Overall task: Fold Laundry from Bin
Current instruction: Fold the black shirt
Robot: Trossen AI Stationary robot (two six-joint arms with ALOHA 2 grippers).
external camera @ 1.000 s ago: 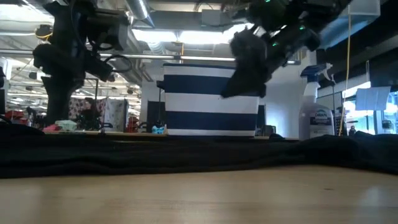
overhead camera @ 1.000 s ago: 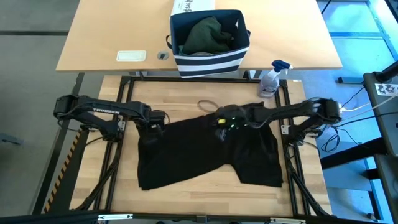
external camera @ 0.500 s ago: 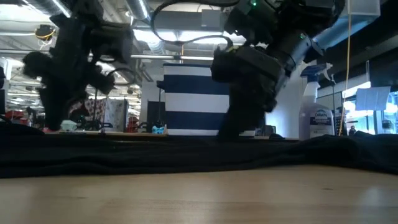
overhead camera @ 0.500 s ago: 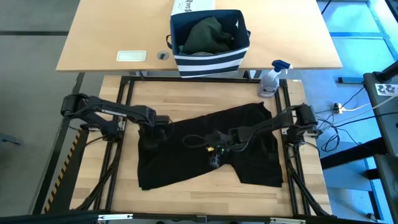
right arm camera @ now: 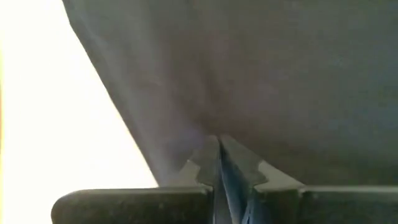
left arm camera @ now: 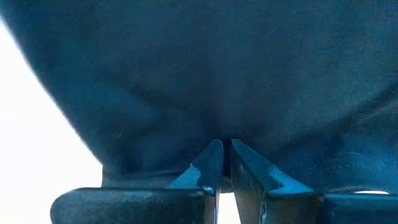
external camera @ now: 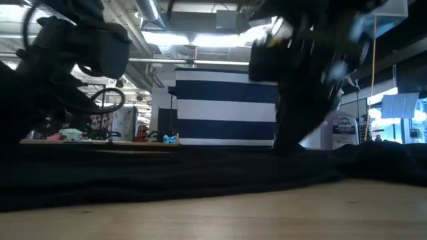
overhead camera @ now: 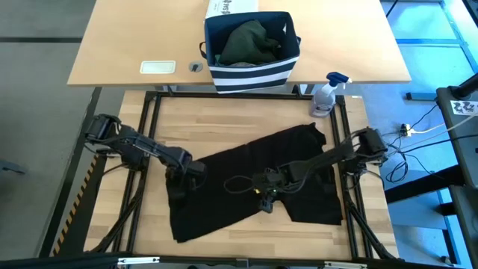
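A black garment (overhead camera: 254,187) lies spread on the wooden table (overhead camera: 224,116), and its far right corner (overhead camera: 314,133) rests flat. My left gripper (overhead camera: 190,169) is shut and empty on the garment's left part. My right gripper (overhead camera: 266,187) is shut and empty on the cloth near the garment's middle. Both point steeply down at the table. In the low view the right gripper (external camera: 287,143) reaches down to the cloth. The striped navy bin (overhead camera: 252,48) stands on the far desk with dark green laundry (overhead camera: 246,41) in it. My left gripper presses on black cloth (left arm camera: 224,132) with its two shut, empty fingers, coming from above and slanting down. The cloth spreads away from the fingertips and lies on the table; whether one layer or several, I cannot tell. My right gripper presses on black cloth (right arm camera: 214,129) with its shut, empty fingers, slanting down from the table's right side. The cloth fans out from the tips with light creases and lies low on the table.
A spray bottle (overhead camera: 326,96) stands at the table's far right corner. On the desk behind are a white printed box (overhead camera: 231,7) beside the bin and a small white pad (overhead camera: 157,67). Bare wood shows along the table's far side and near edge.
Both grippers have sunk toward the table. My right gripper has moved over the garment toward the near edge. My left gripper has moved toward the near edge with its part. The garment's far right corner has stayed in place.
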